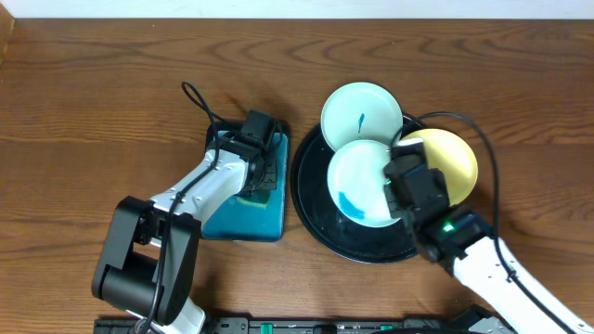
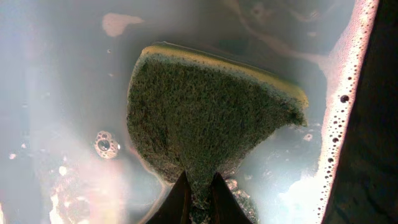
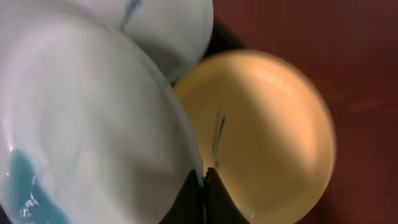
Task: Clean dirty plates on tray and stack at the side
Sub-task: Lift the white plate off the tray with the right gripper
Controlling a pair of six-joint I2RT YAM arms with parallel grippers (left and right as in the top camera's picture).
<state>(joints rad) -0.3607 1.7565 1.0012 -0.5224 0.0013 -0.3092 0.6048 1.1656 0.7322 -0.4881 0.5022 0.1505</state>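
The round black tray (image 1: 316,215) holds two plates. A mint-white plate (image 1: 360,113) with a thin blue streak lies at the back. A second mint-white plate (image 1: 357,181) with a blue smear is held up in the air in front; it fills the left of the right wrist view (image 3: 87,118). My right gripper (image 1: 397,190) is shut on its right rim (image 3: 203,180). The pale yellow plate (image 1: 453,162) lies to the right (image 3: 267,137) with a thin dark streak. My left gripper (image 1: 255,153) is shut on a green-and-yellow sponge (image 2: 211,112) in soapy water (image 2: 62,93).
A rectangular black tray with a teal inside (image 1: 246,221) stands left of the round tray; the left gripper reaches into it. Foam (image 2: 339,112) lines its wall. Brown wooden table (image 1: 93,93) extends all round. Cables trail from both arms.
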